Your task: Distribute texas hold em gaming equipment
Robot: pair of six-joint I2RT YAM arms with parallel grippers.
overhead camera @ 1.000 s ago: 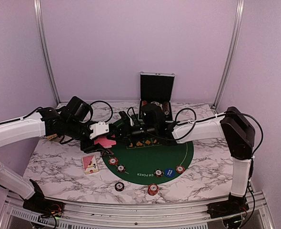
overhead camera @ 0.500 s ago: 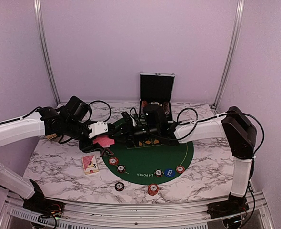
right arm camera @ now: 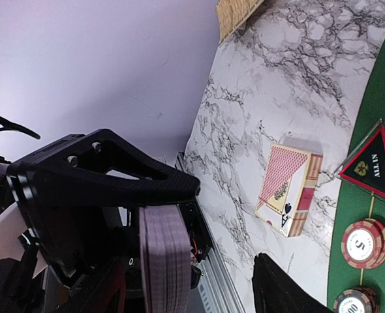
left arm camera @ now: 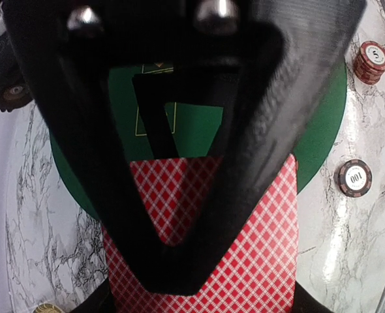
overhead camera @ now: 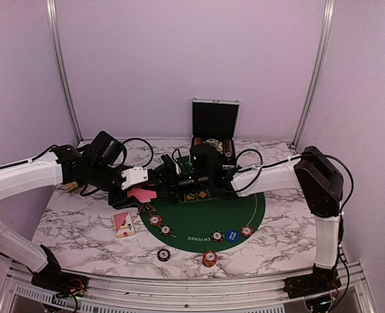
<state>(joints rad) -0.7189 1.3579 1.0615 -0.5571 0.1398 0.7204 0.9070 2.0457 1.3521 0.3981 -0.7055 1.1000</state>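
At the left of the top view, the left gripper [overhead camera: 139, 190] is closed tight on a stack of red-backed playing cards [overhead camera: 145, 194], and it holds them in the air over the left rim of the large round green felt mat [overhead camera: 245, 208]. In the left wrist view a black finger lies over the red diamond pattern of the cards [left arm camera: 258, 248]. Below the gripper, at the lower left of the top view, a red-and-white card box [overhead camera: 124, 223] lies flat on the white marble table [overhead camera: 75, 228]. In the right wrist view a dark triangular token [right arm camera: 373, 163] lies just beside this box, on the rim of the mat. To the right of the box, a small round red-and-white poker chip and a dark one rest on the near left edge of the mat. A dark poker chip [overhead camera: 163, 254] and a red-and-white chip stack [overhead camera: 209, 259] stand on the marble near the bottom edge. The right gripper [overhead camera: 168, 182] is at the centre, just beside the held cards. How wide its jaws stand, I cannot tell. Further right, a blue marker disc [overhead camera: 231, 236] lies on the near edge of the mat.
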